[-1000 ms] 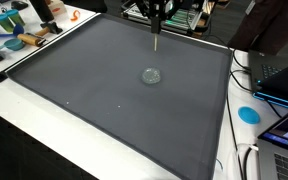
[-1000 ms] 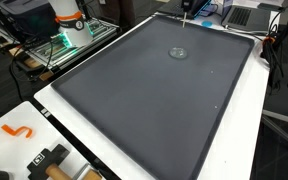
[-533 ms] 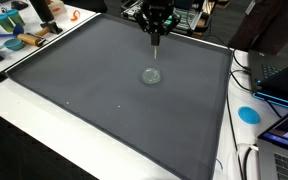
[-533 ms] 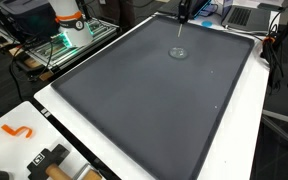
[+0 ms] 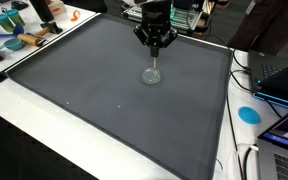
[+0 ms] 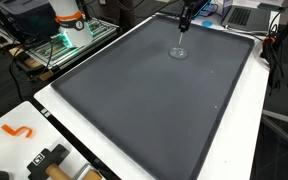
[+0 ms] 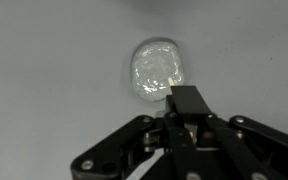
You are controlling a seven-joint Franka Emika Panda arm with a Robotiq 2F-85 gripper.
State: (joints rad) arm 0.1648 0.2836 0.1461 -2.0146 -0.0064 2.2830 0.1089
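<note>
While closed on what seems a thin rod (image 5: 156,60), the jaws hover above a clear gel-like lump.

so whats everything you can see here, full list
mat: 1, dark grey, covers most of the table
table: 1, white, shows as a border around the mat
clear round piece: 1, see-through, on the mat under the gripper
disc: 1, blue, on the table beside the mat
hook: 1, orange, on the table off the mat's corner
laptops: apparently 2, dark, at the table edge near the disc
small clutter: several, blue and white, table corner, too small to name
gripper: 1, black, fingers shut, tip over the clear round piece's rim
</note>
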